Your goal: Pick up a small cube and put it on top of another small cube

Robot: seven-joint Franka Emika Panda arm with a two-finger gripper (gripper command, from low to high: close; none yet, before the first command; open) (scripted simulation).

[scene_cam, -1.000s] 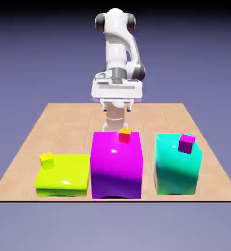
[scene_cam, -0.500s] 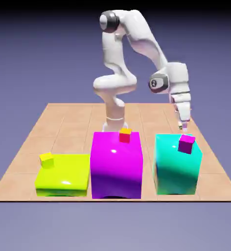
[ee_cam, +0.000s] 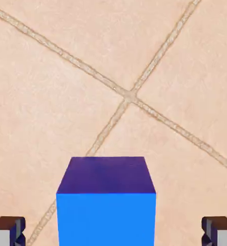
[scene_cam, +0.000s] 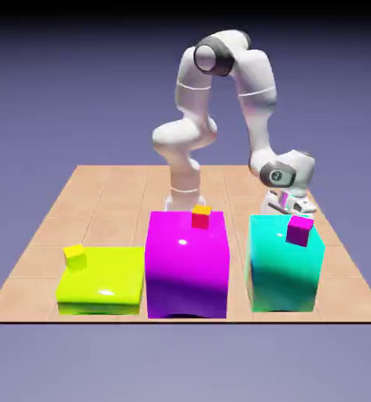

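Blue cube (ee_cam: 106,202) sits on the tiled counter (ee_cam: 62,96) between the pincer's (ee_cam: 113,231) wide-open fingertips (ee_cam: 7,230), touching neither; the pincer holds nothing.

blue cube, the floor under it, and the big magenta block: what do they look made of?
Blue cube: flat matte, untextured faces; material open, maybe plastic. Table: looks like beige stone tile, speckled with gritty grout lines. Magenta block: glossy, plastic-like, with a white highlight on top. All rendered, so guesses.
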